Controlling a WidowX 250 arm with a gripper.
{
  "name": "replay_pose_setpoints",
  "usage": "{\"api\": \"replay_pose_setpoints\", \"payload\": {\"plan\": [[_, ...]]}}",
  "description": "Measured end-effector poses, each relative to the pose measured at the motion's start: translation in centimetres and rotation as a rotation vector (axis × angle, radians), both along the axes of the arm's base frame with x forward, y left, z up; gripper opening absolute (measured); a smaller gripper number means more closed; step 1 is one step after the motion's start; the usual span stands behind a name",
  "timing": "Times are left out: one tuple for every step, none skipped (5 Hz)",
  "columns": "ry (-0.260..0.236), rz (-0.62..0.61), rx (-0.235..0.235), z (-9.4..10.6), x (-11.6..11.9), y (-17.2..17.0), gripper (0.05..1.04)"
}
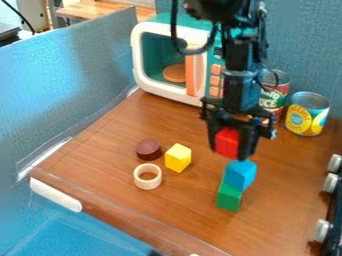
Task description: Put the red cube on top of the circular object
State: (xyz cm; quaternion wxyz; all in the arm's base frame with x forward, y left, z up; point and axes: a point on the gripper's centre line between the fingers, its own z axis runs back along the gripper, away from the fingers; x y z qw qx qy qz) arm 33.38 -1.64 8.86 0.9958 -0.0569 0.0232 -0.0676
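My black gripper (231,141) hangs over the right-centre of the table, shut on the red cube (227,143). In the view, the cube shows just above a blue block (240,174); whether the two touch, I cannot tell. Two round objects lie to the left: a dark brown disc (148,149) and, just below it, a pale wooden ring (147,176) with an open middle. The gripper is to the right of both.
A yellow block (178,158) stands right beside the disc and ring. The blue block rests against or on a green block (229,195). A toy microwave (165,60) and two cans (307,113) stand at the back; stove knobs (322,231) line the right edge.
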Motion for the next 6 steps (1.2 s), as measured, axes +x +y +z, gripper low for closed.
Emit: {"api": "replay_pose_setpoints", "payload": {"plan": [[0.02,0.065,0.06,0.6,-1.2,2.4,0.621],[0.099,0.173,0.093,-1.3,-3.4,7.4,0.621],[0.219,0.228,0.051,-3.8,-5.1,10.8,0.621],[0.255,0.269,0.016,-4.9,-5.5,13.2,0.621],[0.267,0.258,0.011,-5.5,-5.3,13.5,0.621],[0.252,0.226,0.025,-5.4,-4.6,12.8,0.621]]}}
